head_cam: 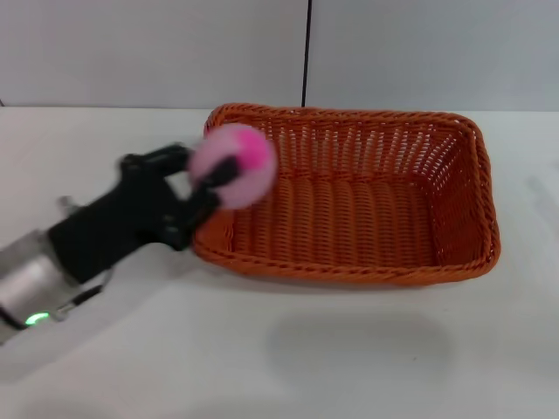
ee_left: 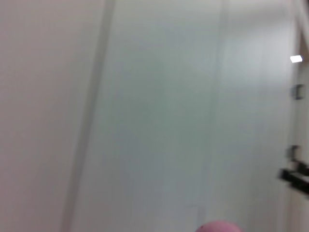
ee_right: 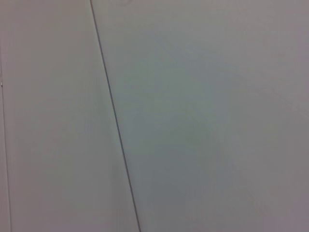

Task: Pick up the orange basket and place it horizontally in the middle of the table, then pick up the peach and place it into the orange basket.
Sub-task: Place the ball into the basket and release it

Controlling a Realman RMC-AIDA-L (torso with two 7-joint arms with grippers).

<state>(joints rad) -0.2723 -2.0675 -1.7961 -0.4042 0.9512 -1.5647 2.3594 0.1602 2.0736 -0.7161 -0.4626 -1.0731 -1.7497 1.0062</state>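
Note:
The orange basket (head_cam: 349,196) lies lengthwise across the middle of the white table (head_cam: 262,349), its inside bare. In the head view my left gripper (head_cam: 214,179) reaches in from the left and is shut on the peach (head_cam: 234,164), a pale pink ball with a magenta patch. The peach hangs in the air over the basket's left rim. A pink sliver of the peach (ee_left: 219,227) shows at the edge of the left wrist view. My right gripper is out of view in every frame.
A pale wall with a dark vertical seam (head_cam: 307,52) stands behind the table. The right wrist view shows only a plain wall panel with a thin seam (ee_right: 113,116).

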